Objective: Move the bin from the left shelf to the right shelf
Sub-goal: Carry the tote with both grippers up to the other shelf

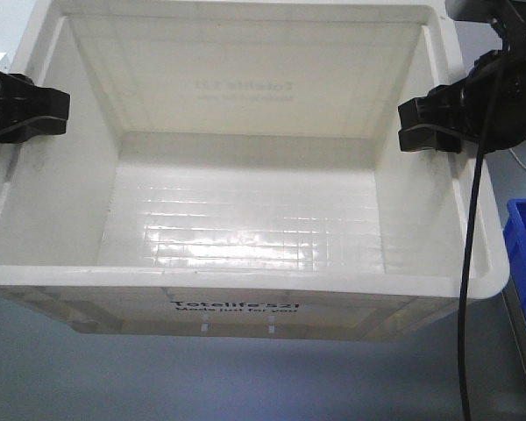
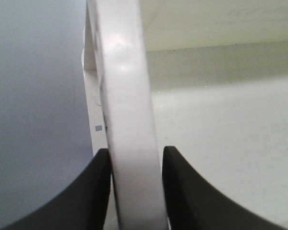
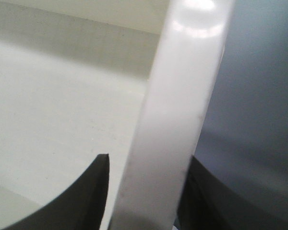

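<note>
Left gripper (image 1: pixel 48 114) and right gripper (image 1: pixel 416 124) clamp the bin (image 1: pixel 245 285) (gridded floor (image 1: pixel 245 230) visible).

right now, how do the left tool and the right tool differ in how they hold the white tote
The left tool clamps the white tote's left rim; the right tool clamps its right rim. A black cable hangs by the right tool; only a bit of one shows below the left. In the wrist views the left tool's fingers hug the rim, while the right tool's inner finger shows a slight gap. Both are black and shut on the rim.

Overhead glare streaks the bin (image 1: pixel 245 237); wrist views soft.
</note>
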